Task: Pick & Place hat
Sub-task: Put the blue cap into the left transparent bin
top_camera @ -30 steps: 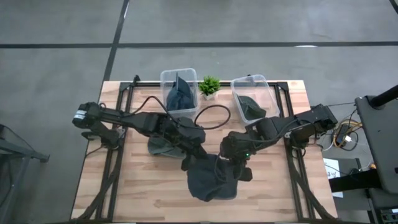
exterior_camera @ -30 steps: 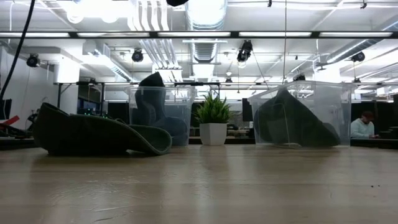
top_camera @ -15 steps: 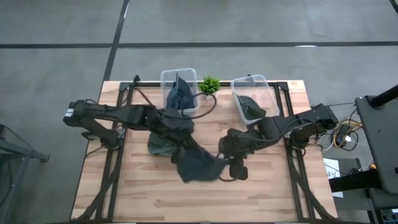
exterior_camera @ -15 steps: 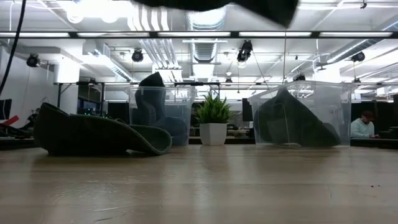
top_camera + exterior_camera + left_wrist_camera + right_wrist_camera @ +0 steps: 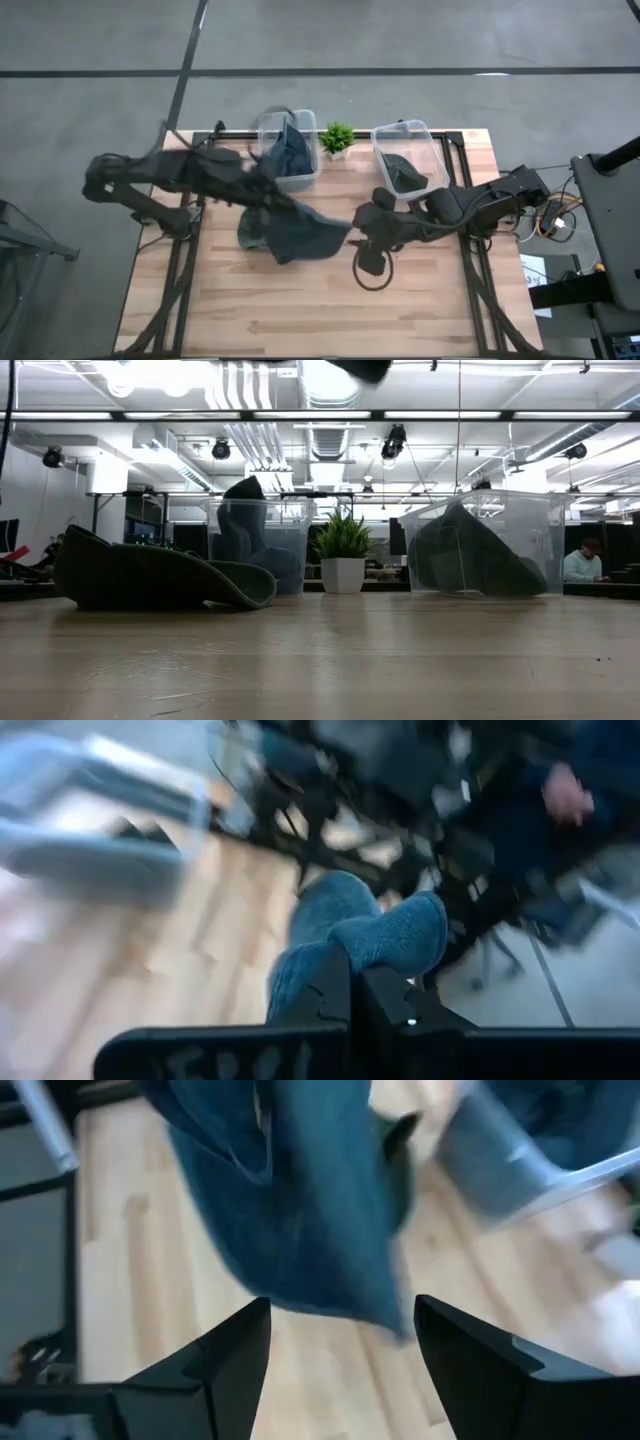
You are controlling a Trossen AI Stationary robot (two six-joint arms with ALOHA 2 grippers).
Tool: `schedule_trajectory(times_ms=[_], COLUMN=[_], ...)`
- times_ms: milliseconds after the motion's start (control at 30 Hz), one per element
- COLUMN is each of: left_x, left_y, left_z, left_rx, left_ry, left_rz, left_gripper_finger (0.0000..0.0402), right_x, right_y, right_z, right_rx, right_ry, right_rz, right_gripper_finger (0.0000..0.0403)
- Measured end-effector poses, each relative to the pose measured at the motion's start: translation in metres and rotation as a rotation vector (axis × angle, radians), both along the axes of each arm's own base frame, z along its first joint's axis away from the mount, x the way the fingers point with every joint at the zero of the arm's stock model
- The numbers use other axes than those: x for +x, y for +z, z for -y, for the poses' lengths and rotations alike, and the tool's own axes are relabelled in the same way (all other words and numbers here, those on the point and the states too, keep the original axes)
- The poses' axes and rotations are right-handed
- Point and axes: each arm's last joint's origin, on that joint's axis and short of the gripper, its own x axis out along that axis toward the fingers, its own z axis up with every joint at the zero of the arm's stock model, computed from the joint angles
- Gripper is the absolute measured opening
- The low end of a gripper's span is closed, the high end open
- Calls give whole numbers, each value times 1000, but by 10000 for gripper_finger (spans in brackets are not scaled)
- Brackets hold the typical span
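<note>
High view: left gripper [image 5: 268, 192] pinches hat [image 5: 303, 233], hanging toward right gripper [image 5: 362, 247].

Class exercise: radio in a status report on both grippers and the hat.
Left gripper shut on blue hat, lifted beside left bin. Right gripper open, empty, mid-table. Another hat lies underneath.

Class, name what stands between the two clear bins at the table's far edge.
A small potted plant stands between the left bin and right bin, clearest in the high view.

Front half of table [image 5: 420, 320] open. Two bins [image 5: 290, 150] [image 5: 404, 158], plant [image 5: 337, 138] crowding back edge; hat [image 5: 252, 232] lying left of centre.
</note>
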Motion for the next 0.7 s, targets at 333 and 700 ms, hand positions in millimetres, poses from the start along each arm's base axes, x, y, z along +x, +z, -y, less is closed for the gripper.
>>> schedule_trajectory(times_ms=[333, 700], left_x=[-78, -91], left_y=[65, 72], left_z=[-17, -20], left_rx=[20, 30], left_ry=[193, 228], left_rz=[376, 397], left_gripper_finger=[0, 0], right_x=[-9, 26], right_y=[6, -24], right_z=[-13, -15], right_rx=[-124, -25], right_ry=[-197, -265], right_rz=[201, 586], right_gripper_finger=[229, 237])
